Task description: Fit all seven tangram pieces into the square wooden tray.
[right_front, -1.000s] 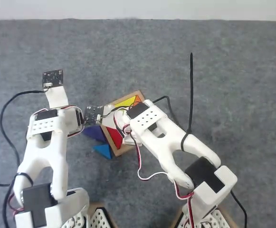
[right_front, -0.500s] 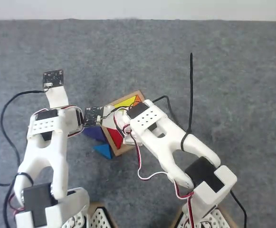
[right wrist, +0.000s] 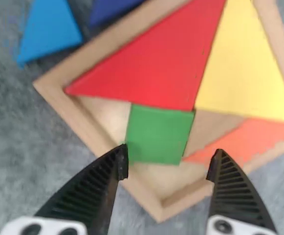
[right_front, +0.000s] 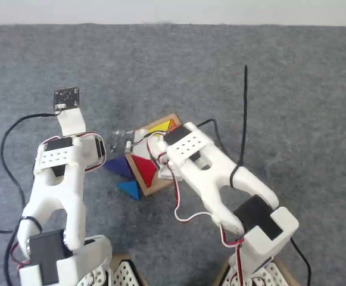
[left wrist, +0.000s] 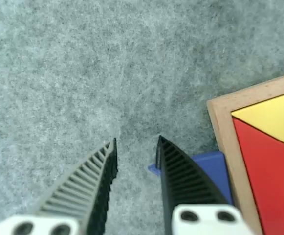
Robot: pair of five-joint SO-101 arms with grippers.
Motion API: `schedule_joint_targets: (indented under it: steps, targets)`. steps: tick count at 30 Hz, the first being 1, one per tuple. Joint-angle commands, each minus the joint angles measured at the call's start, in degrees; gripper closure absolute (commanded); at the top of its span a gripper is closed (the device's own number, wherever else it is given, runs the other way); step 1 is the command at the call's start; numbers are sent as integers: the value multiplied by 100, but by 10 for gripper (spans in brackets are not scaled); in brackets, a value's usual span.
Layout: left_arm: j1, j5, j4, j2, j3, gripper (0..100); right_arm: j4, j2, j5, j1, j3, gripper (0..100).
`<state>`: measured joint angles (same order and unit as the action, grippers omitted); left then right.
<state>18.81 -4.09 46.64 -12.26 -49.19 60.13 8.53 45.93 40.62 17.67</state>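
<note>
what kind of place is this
Probably a robotics lab or hobby bench, though the room itself can't be seen: a white left arm and right arm side by side on a grey mat, a tangram tray, and a loose cable.

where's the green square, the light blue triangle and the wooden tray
green square (right wrist: 156, 134), right wrist view, middle of its top face
light blue triangle (right wrist: 51, 27), right wrist view, middle of its face
wooden tray (left wrist: 225, 132), left wrist view, on its bare rim
</note>
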Motion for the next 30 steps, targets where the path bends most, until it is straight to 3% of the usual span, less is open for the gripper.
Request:
schedule_joint_targets:
  steps: [1,3,6,9,14,19,24,30]
  targets:
    - [9,53,-105,-35,22,877,259,-1059,-712,-462,-457,735]
    - [26,53,-105,-44,22,877,418,-1596,-1284,-787,-378,747]
    - [35,53,0,-79,57,881,497,-2308,-1873,-1244,141,881]
    - [35,62,818,-88,523,881,541,-2888,-2189,-1745,949,997]
    - [-158,492,2796,-35,1965,880,295,-3240,-2303,-2624,2277,959]
    - [-756,1477,4070,-35,2668,880,-813,-3037,-2330,-2765,3358,959]
    - [-958,1152,3666,-18,2598,877,-919,-2932,-2734,-2765,3499,959]
    - [-993,440,2391,686,2571,877,-910,-2976,-2866,-2818,3525,959]
